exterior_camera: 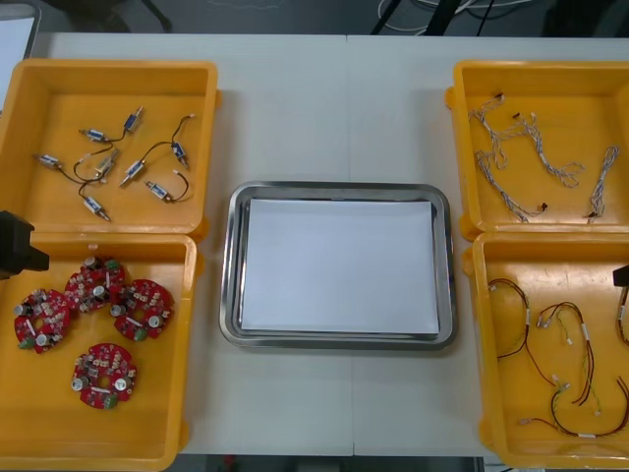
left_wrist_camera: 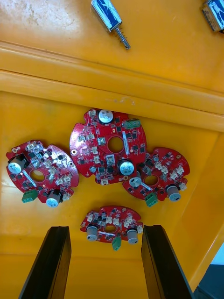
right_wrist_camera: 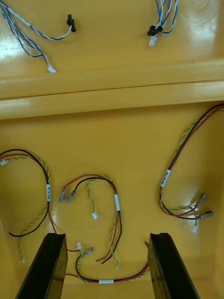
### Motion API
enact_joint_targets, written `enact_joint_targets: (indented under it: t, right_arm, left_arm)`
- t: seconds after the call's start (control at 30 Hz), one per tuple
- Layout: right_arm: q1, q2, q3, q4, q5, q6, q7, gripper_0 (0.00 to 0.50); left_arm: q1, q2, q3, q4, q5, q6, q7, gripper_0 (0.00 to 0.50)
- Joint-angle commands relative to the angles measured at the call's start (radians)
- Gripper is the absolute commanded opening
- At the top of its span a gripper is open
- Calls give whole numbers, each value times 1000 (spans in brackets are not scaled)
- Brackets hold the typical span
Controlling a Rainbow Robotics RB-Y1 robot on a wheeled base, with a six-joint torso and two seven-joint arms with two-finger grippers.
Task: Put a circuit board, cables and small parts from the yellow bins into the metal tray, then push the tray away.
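Several round red circuit boards (exterior_camera: pixel 95 283) lie in the near left yellow bin (exterior_camera: pixel 147 423). My left gripper (exterior_camera: pixel 18 246) hangs over that bin's left edge. In its wrist view it is open (left_wrist_camera: pixel 106 231), with one board (left_wrist_camera: pixel 111 225) lying below, between the fingertips, and a larger board (left_wrist_camera: pixel 108 145) beyond. My right gripper (exterior_camera: pixel 621 276) is at the right edge, over the near right bin (exterior_camera: pixel 491 393). It is open (right_wrist_camera: pixel 106 238) above red, yellow and black cables (right_wrist_camera: pixel 114 205). The metal tray (exterior_camera: pixel 236 265), white inside, sits in the middle with nothing in it.
The far left bin (exterior_camera: pixel 59 98) holds several small metal parts (exterior_camera: pixel 133 172). The far right bin (exterior_camera: pixel 472 147) holds twisted blue and white cables (exterior_camera: pixel 511 147), also seen past the bin wall (right_wrist_camera: pixel 112 98) as cables (right_wrist_camera: pixel 28 42). Bare table (exterior_camera: pixel 334 108) lies beyond the tray.
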Motion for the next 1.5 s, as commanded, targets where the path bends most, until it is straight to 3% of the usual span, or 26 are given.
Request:
enact_joint_targets:
  t: [0.03, 0.17, 0.7, 1.03, 1.3, 1.5]
  right_arm:
    - [17, -28, 10, -6, 20, 4, 74, 500]
    - [54, -28, 17, -6, 17, -33, 87, 500]
    - [279, -59, 128, 18, 10, -445, 108, 500]
    - [281, -68, 168, 150, -22, -568, 133, 500]
    - [244, -69, 200, 239, -34, -572, 133, 500]
    - [239, -83, 232, 250, -29, -579, 119, 500]
  left_arm:
    - [20, -2, 27, -10, 5, -11, 70, 446]
    - [52, 4, 27, -50, 11, -46, 67, 445]
    - [383, 101, 13, -283, 56, -312, 43, 444]
    - [523, 186, -85, -292, 19, -505, -2, 444]
    - [566, 239, -186, -295, -88, -585, -26, 444]
    - [568, 252, -312, -294, -256, -664, -25, 444]
